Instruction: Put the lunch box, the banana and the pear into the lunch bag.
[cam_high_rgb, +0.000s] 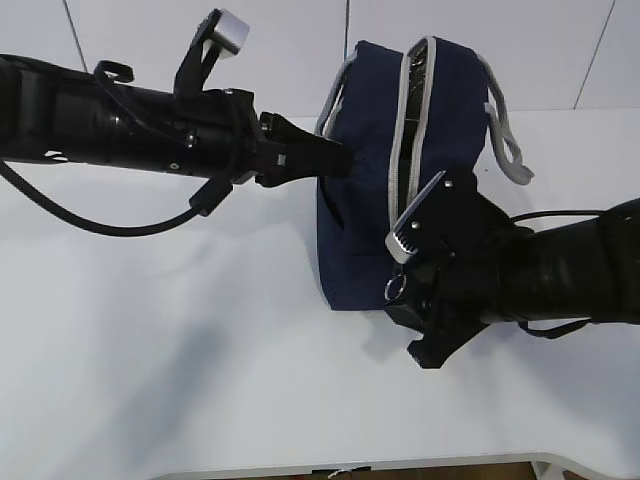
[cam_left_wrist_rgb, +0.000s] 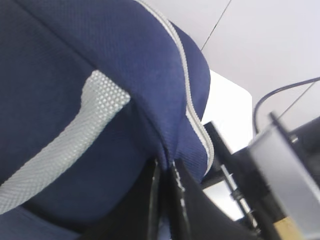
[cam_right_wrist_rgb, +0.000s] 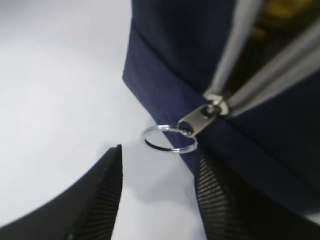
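The navy lunch bag (cam_high_rgb: 440, 130) stands on the white table with its grey zipper (cam_high_rgb: 408, 160) partly open. My left gripper (cam_high_rgb: 340, 160) is shut on a fold of the bag's fabric (cam_left_wrist_rgb: 165, 160) at its left side, beside a grey handle (cam_left_wrist_rgb: 75, 135). My right gripper (cam_right_wrist_rgb: 157, 165) is open at the bag's near end, with the silver ring pull (cam_right_wrist_rgb: 169, 138) just ahead of its fingertips and not held. The ring also shows in the exterior view (cam_high_rgb: 395, 286). Something yellowish shows blurred inside the bag (cam_right_wrist_rgb: 280, 10). The lunch box, banana and pear are not clearly in view.
The white tabletop (cam_high_rgb: 150, 360) extends left and in front of the bag. The table's front edge (cam_high_rgb: 340, 468) runs along the bottom. A white panelled wall (cam_high_rgb: 280, 50) stands behind. A black cable (cam_high_rgb: 90, 220) hangs from the left arm.
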